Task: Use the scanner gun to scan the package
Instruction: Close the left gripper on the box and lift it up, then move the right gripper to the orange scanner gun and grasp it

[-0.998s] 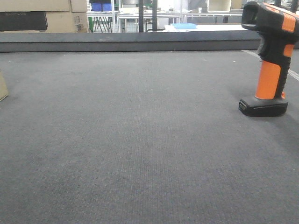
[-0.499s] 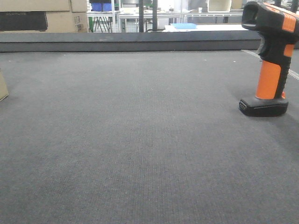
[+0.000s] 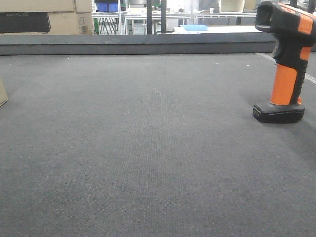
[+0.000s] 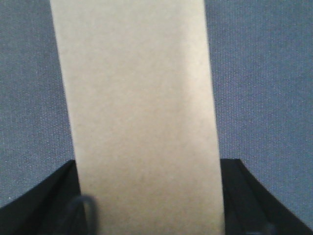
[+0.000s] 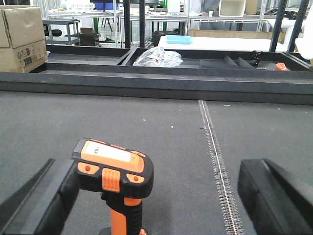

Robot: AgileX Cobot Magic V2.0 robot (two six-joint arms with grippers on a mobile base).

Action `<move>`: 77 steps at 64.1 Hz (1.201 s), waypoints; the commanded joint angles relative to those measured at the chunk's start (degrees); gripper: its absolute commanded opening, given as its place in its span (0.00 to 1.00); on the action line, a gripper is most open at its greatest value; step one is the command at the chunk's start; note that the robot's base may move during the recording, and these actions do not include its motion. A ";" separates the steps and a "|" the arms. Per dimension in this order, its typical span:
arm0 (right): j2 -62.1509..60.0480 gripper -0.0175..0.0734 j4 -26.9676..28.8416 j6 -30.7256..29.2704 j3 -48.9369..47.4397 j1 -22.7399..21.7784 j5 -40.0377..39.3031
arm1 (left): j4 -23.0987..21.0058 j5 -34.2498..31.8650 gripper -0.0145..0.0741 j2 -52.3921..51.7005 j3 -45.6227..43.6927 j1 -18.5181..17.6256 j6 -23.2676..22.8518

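- Grey mat (image 3: 148,148) fills the front view, with neither gripper in frame.
- Scanner (image 3: 286,64) stands upright on its flat black foot at the far right of the mat, head pointing left, its right side cut by the frame edge.
- Package (image 3: 2,94) shows only as a tan sliver at the left edge, resting on the mat, well apart from the scanner.
- Behind the mat is a dark ledge (image 3: 138,44). Past it are tan cartons (image 3: 59,19) at back left and a blue tray (image 3: 195,27) on a white table.
- Left wrist: the package's plain tan face runs top to bottom through the middle, blurred and close. No label shows on it.
- Left gripper (image 4: 151,205) has its black fingers (image 4: 44,200) spread, one on each side of the package. Can't tell if they press on it or just flank it.
- Right wrist: right gripper (image 5: 156,205) has its jaws wide apart and holds nothing.
- Scanner stands on the mat between the fingers (image 5: 274,196), close by the one on the left of the picture and well clear of the other.
- A stitched seam (image 5: 215,147) runs along the mat beside the scanner, and a crumpled clear bag (image 5: 156,56) lies beyond the ledge.
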 commanded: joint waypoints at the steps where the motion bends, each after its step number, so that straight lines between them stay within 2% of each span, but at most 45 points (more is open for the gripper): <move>1: 0.29 0.82 0.09 0.03 -0.46 -0.02 -0.44 | -2.99 -0.18 0.04 -0.77 -0.06 0.17 -0.12; 15: -0.06 0.82 0.09 0.03 -0.46 0.85 -0.18 | -17.49 -0.18 0.04 -4.75 -0.06 0.17 -0.12; 22: -0.32 0.82 0.09 0.03 -0.46 3.09 1.10 | -26.62 -0.18 0.04 -5.28 -0.06 0.17 0.00; 32: -0.67 0.82 1.04 0.03 -0.46 6.11 4.38 | -40.34 -0.18 0.04 -5.03 -0.06 0.17 3.16; 37: -0.67 0.82 2.53 0.03 -0.22 8.03 5.48 | -44.10 -0.18 0.04 -5.03 -0.06 0.17 3.32; 45: 0.21 0.82 4.68 0.03 2.18 10.95 4.65 | -45.34 -0.18 0.04 -5.03 -0.06 0.17 3.32; 53: 2.29 0.82 5.51 0.03 6.50 12.11 -0.80 | -45.34 -0.18 0.04 -5.03 -0.06 0.17 3.32; 56: 3.25 0.82 5.84 0.03 8.45 12.11 -3.99 | -45.46 -0.18 0.04 -5.03 -0.06 0.17 3.32; 63: 7.21 0.82 6.44 0.03 12.76 12.11 -16.83 | -45.46 -0.18 0.04 -5.03 -0.06 0.17 3.32; 67: 9.86 0.82 8.53 0.03 14.17 12.11 -23.31 | -45.55 -0.18 0.04 -5.03 -0.06 0.17 3.32; 77: 18.81 0.82 12.11 0.03 14.35 12.11 -32.20 | -45.94 -0.18 0.04 -5.03 -0.06 0.17 3.32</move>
